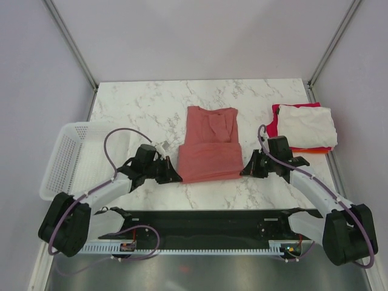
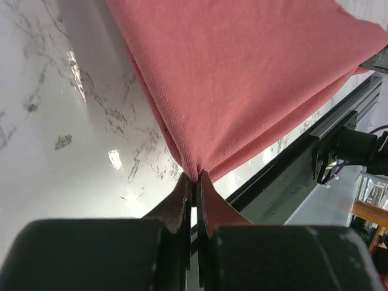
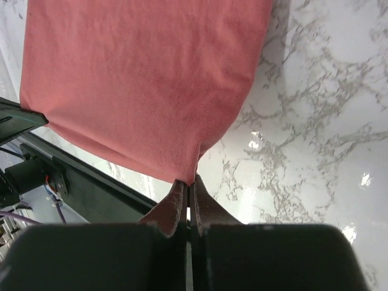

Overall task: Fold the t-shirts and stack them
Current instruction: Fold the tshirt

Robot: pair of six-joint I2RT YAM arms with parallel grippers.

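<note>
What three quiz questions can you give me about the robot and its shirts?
1. True or false: the left end effector and the right end effector each pinch a near corner of the salmon-red t-shirt.
2. Where on the table does the stack of folded shirts lie? A: at the robot's left. B: at the robot's right. C: under the salmon-red t-shirt.
3. Fill in: the top shirt of the stack is ___ in colour.
Key: 1 true; 2 B; 3 cream-white.
</note>
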